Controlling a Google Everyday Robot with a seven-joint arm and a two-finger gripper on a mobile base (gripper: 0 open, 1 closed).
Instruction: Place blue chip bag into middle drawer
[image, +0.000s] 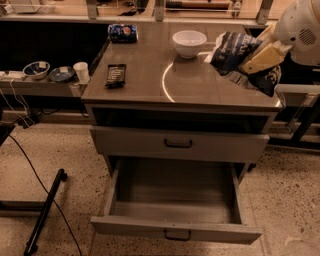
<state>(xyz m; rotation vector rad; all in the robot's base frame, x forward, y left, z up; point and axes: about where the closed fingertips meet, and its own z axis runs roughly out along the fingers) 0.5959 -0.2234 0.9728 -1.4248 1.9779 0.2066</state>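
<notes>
The blue chip bag (231, 50) sits just right of the white bowl (189, 43), crumpled and tilted over the right edge of the tabletop (145, 82). The pincer (260, 59) is clenched on it, farther right of the bowl. The middle drawer (175, 205) stands pulled open well below the bowl. A black candy bar (115, 75) lies left of the bowl.

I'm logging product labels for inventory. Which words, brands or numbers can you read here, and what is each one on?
Nothing reads clearly.
blue chip bag, held by the gripper above the right side of the cabinet top: white lettering, too blurred to read.
small blue packet: markings, unreadable.
black candy bar: print, unreadable.
</notes>
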